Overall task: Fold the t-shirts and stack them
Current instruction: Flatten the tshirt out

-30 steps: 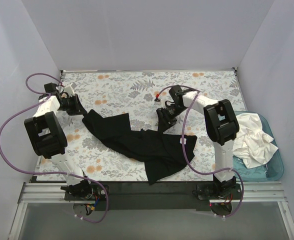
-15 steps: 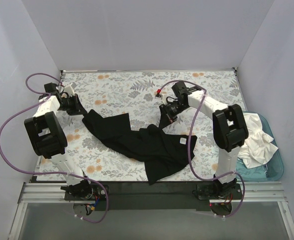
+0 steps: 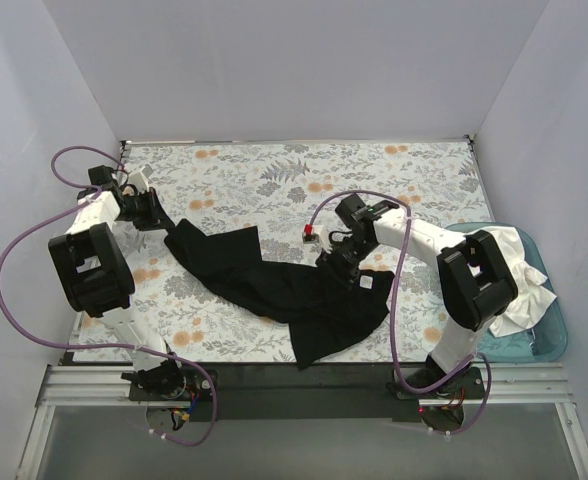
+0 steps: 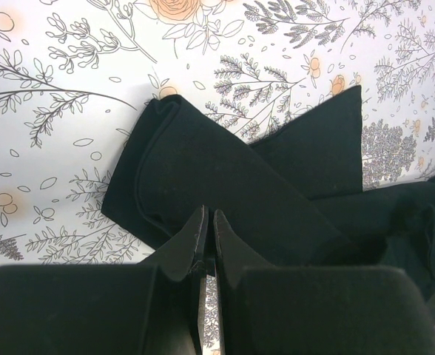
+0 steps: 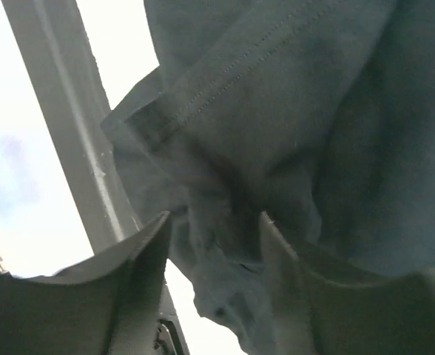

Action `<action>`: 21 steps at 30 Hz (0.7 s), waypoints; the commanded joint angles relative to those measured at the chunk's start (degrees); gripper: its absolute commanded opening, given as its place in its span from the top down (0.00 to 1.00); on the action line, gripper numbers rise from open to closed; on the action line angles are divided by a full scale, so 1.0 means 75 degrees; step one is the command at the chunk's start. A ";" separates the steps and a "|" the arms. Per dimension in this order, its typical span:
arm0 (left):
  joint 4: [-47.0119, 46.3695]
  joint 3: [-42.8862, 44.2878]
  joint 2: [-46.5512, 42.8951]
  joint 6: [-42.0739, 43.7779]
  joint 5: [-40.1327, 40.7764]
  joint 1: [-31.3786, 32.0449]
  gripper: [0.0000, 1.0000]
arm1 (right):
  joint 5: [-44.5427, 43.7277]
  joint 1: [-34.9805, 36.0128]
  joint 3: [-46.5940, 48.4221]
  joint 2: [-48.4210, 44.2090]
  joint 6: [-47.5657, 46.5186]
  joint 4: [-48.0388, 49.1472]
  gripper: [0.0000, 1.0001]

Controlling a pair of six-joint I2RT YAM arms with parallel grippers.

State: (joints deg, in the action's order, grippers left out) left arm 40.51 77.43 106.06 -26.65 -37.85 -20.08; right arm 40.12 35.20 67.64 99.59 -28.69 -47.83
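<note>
Cloth sheet (image 3: 374, 170) covers the table, arm bases at its near edge. T-shirt (image 3: 284, 290) lies on the sheet, running diagonally from far left to near middle-right, its near end close to the sheet's near edge. Left gripper (image 3: 162, 220) sits at the shirt's far-left end, fingertips over the hem in the left wrist view (image 4: 206, 222). Right gripper (image 3: 339, 258) is over the shirt's right part, with its fingers open. Tub (image 3: 549, 340) sits right of the sheet, near corner, beside the right arm. Other t-shirts (image 3: 534, 295) are heaped in the tub, partly hidden by that arm.
</note>
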 commanded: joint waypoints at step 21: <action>0.0141 0.0176 -0.0219 0.0062 -0.0239 0.0005 1.00 | -0.2852 0.1833 0.0779 -0.1080 -0.0487 0.0589 0.40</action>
State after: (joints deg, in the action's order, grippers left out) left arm 40.64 77.43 106.06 -26.61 -38.11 -20.08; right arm 26.72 46.48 72.36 90.83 -30.87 -44.53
